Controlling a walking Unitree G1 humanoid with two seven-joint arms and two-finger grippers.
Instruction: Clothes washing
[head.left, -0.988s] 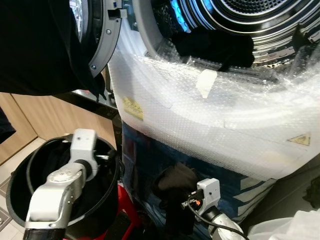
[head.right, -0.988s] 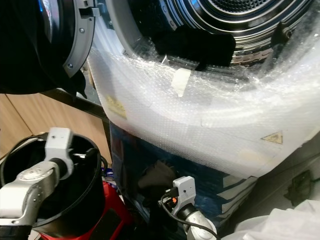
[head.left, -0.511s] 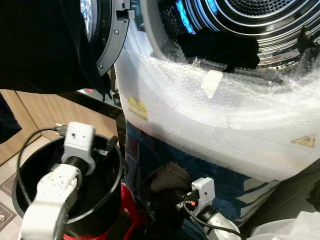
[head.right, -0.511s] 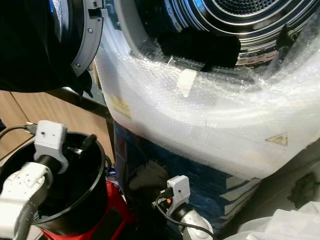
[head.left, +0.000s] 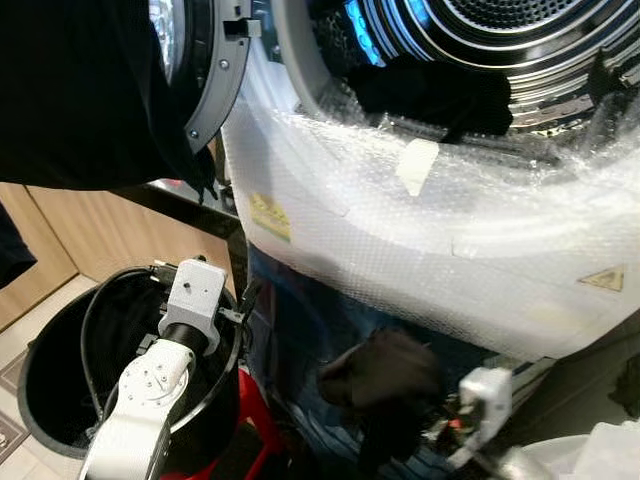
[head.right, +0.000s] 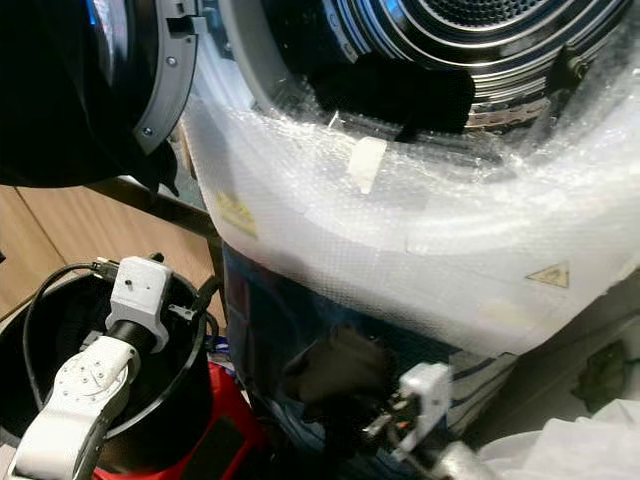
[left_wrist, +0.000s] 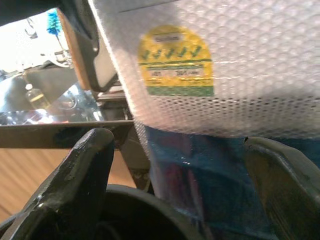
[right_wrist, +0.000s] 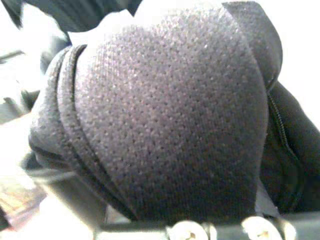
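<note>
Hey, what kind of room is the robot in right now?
Probably a home laundry corner. A front-loading washing machine stands open, its front wrapped in bubble wrap, with a dark garment at the drum's lip. A black laundry bucket sits beside it, and the right pincer holds a dark cloth.

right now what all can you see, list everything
washer: one, wrapped in clear bubble wrap, ahead, door open
drum: one, steel, top right
dark clothes: one heap, black, at the drum's mouth
door: one, grey rim, swung open at upper left
bucket: one, black, on the floor at lower left
black garment: one, bunched, low in front of the washer, in the right gripper
left gripper: jaws open, above the bucket
right gripper: at the bottom right, shut on the black garment
</note>
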